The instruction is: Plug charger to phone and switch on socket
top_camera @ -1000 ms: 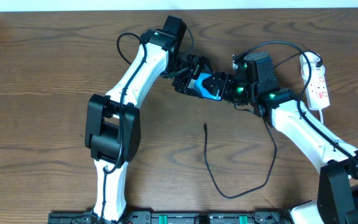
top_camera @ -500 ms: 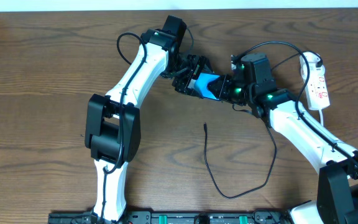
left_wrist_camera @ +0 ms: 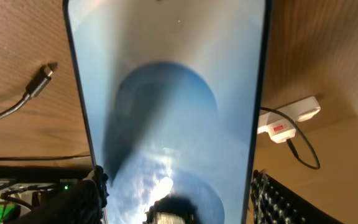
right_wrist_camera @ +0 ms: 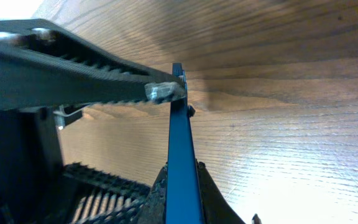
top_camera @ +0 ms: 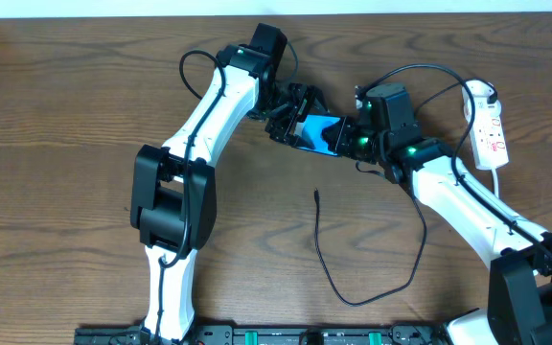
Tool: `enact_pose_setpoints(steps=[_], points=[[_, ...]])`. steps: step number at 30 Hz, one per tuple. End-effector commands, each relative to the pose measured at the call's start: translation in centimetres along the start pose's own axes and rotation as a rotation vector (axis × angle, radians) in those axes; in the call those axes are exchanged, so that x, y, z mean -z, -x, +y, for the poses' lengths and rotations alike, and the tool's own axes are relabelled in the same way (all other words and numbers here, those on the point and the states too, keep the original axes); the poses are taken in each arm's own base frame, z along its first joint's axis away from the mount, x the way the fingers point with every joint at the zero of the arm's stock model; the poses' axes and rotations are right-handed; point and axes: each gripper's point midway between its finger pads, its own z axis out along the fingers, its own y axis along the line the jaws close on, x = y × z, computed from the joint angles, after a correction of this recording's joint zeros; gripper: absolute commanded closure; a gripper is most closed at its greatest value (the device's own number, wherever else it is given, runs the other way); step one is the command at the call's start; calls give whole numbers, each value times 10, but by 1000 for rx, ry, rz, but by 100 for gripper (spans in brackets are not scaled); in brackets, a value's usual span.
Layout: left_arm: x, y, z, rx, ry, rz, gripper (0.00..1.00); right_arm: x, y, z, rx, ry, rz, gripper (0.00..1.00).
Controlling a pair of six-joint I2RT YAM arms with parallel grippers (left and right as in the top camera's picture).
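Holding the phone (top_camera: 316, 132) across its width, my left gripper (top_camera: 298, 126) is closed on it; its black pads (left_wrist_camera: 96, 190) press on both long edges of the frame, and the blue screen faces my left wrist camera. The phone sits toward the far middle of the table (top_camera: 84, 144), between my two arms, and seems lifted clear of the wood. My right gripper (top_camera: 348, 137) is at the phone's other end with its jaws closed on that end, the phone's edge between its fingers, so it is holding the phone too.

I judge the phone rigid, fairly light, and slick on its glass face; it would not forgive a drop or a hard squeeze on the screen, so the frame edges are the right hold, and the end with the port must stay uncovered; which end that is I cannot make out.

The charger (top_camera: 316, 195) lies apart on the table nearer my base, its connector tip free and pointing toward the phone; I expect the cable to be limp and weightless, so I should pinch just behind the connector, where it is stiff enough to aim.

The socket (top_camera: 492, 129) lies at the far right, well apart from the phone; its switch is too small to read.
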Motion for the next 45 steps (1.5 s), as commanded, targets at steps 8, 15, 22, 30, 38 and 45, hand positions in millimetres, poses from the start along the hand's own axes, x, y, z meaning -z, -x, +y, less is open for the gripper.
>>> enact_pose_setpoints(steps=[8, 15, 22, 30, 38, 45], points=[[20, -20, -13, -105, -54, 20, 87, 1, 11, -1, 21, -8, -30, 99], [41, -17, -21, -217, -108, -7, 11, 19, 41, -26, -111, 32, -53, 99], [80, -2, -32, -273, -164, -279, 4, 43, 67, -8, -354, 267, -13, 99], [118, -12, -40, -220, -263, -399, 4, 51, 62, 22, -888, 381, 174, 99], [122, -14, -53, -181, -327, -393, 4, 61, 70, 55, -926, 501, 226, 99], [124, -15, -57, -157, -350, -388, 4, 65, 71, 79, -991, 560, 267, 99]])
